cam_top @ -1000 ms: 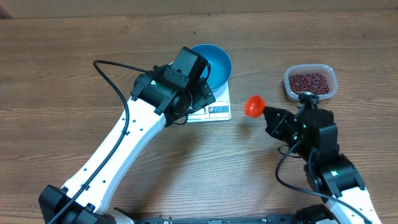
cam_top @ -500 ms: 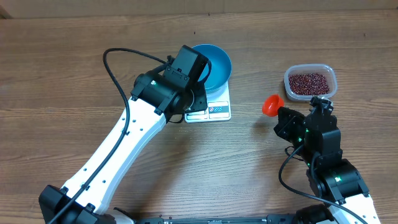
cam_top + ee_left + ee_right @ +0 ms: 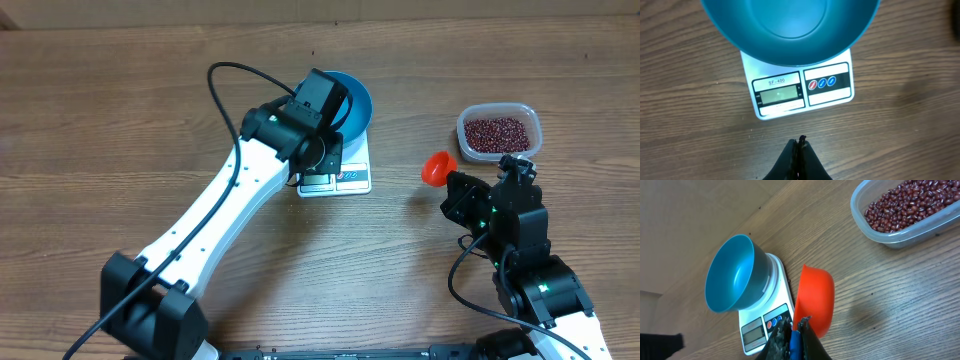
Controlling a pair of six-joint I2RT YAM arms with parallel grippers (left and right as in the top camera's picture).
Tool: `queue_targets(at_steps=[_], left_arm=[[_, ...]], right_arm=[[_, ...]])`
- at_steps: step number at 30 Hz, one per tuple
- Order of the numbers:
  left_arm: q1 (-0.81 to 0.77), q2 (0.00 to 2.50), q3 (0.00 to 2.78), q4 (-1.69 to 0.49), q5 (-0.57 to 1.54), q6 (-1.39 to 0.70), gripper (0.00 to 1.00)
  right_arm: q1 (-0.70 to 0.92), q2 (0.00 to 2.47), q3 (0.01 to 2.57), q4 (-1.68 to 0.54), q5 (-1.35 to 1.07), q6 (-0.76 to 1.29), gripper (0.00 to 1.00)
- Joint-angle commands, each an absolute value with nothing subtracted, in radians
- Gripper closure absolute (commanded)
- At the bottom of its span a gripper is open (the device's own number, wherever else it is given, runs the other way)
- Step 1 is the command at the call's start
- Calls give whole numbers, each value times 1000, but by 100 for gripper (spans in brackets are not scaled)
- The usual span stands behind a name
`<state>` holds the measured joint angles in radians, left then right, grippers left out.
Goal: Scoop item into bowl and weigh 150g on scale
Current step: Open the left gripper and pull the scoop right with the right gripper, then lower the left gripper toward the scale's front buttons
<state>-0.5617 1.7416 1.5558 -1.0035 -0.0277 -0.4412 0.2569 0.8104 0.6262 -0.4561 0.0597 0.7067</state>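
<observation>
The blue bowl (image 3: 790, 30), empty, sits on the white scale (image 3: 802, 92) with the display and buttons left uncovered at the front. The left hand (image 3: 799, 145), fingers pressed together and holding nothing, hangs just before that strip, probably to press a button with a single tip. The right hand (image 3: 796, 326) pinches the handle of an orange scoop (image 3: 815, 297). It holds the scoop above the surface between the scale and the clear tub (image 3: 905, 235) of red beans (image 3: 905, 205).

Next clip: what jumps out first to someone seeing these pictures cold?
The bright blue bowl sits empty on the white scale, upper middle of the overhead view, with the left gripper shut just in front of it. To the right, the right gripper holds an orange scoop near the clear tub of dark red beans.
</observation>
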Motion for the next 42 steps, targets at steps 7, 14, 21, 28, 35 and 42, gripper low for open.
queue_targets(at_steps=[7,14,21,28,35,42], left_arm=[[-620,1831,1558,-913,-37,-332,96],[-632,1888,1558,-876,-37,-327,96],[-632,1920,1558,-865,-36,-314,96],[-632,1973,1558,-855,-33,-314,93],[-632,2032,1558,-848,-33,-314,96],[-632,2042,1558,-825,-38,-313,95]], right_arm=[[261,802,650,-440,78,709,96],[261,802,650,-440,77,709,96],[261,802,650,-440,77,709,96],[261,802,650,-439,77,709,96],[261,802,650,-436,77,709,96],[261,802,650,-436,77,709,96]])
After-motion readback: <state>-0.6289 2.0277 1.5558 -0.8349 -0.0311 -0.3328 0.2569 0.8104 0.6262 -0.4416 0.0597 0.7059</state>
